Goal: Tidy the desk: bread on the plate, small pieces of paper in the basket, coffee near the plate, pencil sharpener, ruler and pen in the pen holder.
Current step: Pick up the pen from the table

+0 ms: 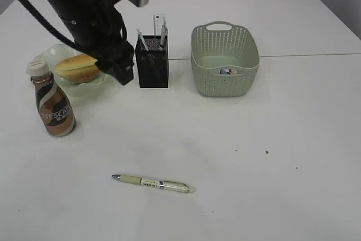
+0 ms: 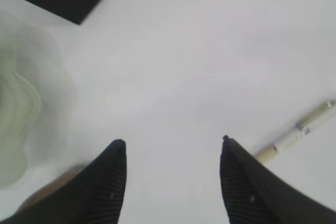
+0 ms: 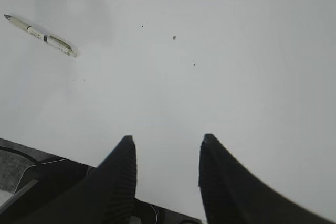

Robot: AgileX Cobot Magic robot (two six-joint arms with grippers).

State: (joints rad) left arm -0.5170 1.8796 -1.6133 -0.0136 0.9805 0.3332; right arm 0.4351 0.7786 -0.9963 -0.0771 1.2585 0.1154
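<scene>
A pale green pen [image 1: 153, 183] lies on the white table near the front; it also shows in the left wrist view [image 2: 296, 133] and the right wrist view [image 3: 41, 35]. The bread [image 1: 77, 67] lies on the light green plate [image 1: 51, 55] at the left. The coffee bottle [image 1: 52, 103] stands upright in front of the plate. The black mesh pen holder [image 1: 152, 63] holds a ruler and pens. The green basket [image 1: 224, 60] holds small bits. My left gripper [image 2: 172, 145] is open and empty, hanging between the plate and the pen holder. My right gripper [image 3: 165, 142] is open and empty, out of the exterior view.
The left arm [image 1: 84, 9] rises over the plate and partly hides it. A seam [image 1: 304, 56] crosses the table behind the basket. Small dark specks [image 1: 266, 152] dot the table at the right.
</scene>
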